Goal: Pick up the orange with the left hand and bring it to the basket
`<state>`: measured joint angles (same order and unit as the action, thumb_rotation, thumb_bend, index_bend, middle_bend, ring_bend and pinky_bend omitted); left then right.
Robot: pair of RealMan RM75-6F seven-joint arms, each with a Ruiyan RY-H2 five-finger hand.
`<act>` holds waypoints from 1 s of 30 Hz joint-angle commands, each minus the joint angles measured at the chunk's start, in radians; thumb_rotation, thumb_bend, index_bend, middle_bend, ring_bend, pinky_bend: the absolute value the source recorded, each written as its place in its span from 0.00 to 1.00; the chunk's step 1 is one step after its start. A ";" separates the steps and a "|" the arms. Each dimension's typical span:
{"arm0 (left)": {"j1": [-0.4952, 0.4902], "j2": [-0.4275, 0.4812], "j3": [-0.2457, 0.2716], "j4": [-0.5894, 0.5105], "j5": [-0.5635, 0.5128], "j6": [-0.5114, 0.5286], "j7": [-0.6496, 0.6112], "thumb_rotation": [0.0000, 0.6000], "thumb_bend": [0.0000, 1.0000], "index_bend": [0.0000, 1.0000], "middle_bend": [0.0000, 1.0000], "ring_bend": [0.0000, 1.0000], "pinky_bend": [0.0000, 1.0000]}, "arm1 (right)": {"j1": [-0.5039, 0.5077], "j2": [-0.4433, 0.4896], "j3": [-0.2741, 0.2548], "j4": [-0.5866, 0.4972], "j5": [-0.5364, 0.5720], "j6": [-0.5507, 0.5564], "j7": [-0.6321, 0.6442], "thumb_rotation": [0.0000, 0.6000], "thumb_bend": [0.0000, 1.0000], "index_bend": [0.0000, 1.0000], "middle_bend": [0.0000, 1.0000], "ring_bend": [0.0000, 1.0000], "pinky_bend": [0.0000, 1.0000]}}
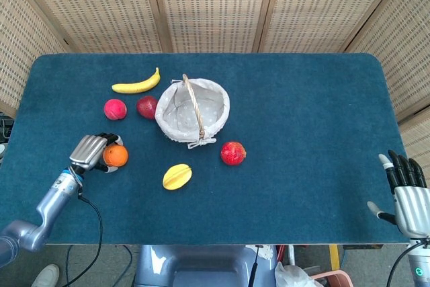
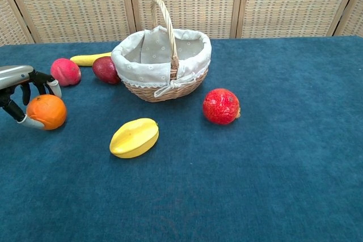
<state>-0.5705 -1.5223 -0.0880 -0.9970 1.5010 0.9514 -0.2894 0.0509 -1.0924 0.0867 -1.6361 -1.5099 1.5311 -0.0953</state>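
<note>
The left hand (image 1: 89, 152) is curling its fingers (image 2: 39, 79) over and around the orange (image 1: 116, 156), which is sitting on the blue counter (image 1: 309, 119), left of the yellow star fruit (image 1: 177, 177) and well apart from the basket (image 1: 216, 113). The right hand (image 1: 408, 196) is resting at the counter's near right corner, fingers apart and holding nothing.

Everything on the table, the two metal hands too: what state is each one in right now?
left hand: fingers curled around the orange
orange: on the table, in the left hand's grasp
basket: upright, nothing visible inside
right hand: open, at the table's edge
banana, peach, yellow star fruit, red pomegranate: lying loose
</note>
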 commanded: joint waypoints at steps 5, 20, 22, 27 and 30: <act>-0.008 0.054 -0.051 -0.039 0.012 0.131 -0.096 1.00 0.18 0.59 0.49 0.43 0.54 | 0.004 0.000 0.002 -0.002 0.009 -0.009 -0.001 1.00 0.00 0.00 0.00 0.00 0.00; -0.227 0.056 -0.234 -0.126 -0.127 0.023 -0.012 1.00 0.19 0.60 0.49 0.43 0.54 | 0.035 -0.012 0.022 0.006 0.075 -0.071 -0.023 1.00 0.00 0.00 0.00 0.00 0.00; -0.264 -0.002 -0.241 -0.076 -0.144 0.000 -0.010 1.00 0.19 0.60 0.49 0.43 0.54 | 0.037 -0.013 0.029 0.010 0.089 -0.073 -0.025 1.00 0.00 0.00 0.00 0.00 0.00; -0.321 -0.104 -0.243 0.042 -0.151 -0.020 -0.038 1.00 0.18 0.59 0.48 0.43 0.54 | 0.035 -0.012 0.036 0.013 0.105 -0.070 -0.023 1.00 0.00 0.00 0.00 0.00 0.00; -0.342 -0.156 -0.231 0.100 -0.143 -0.023 -0.079 1.00 0.06 0.34 0.22 0.25 0.35 | 0.033 -0.010 0.040 0.016 0.117 -0.070 -0.017 1.00 0.00 0.00 0.00 0.00 0.00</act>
<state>-0.8890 -1.6444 -0.3235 -0.9321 1.3588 0.9378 -0.3394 0.0846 -1.1030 0.1254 -1.6211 -1.3951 1.4611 -0.1137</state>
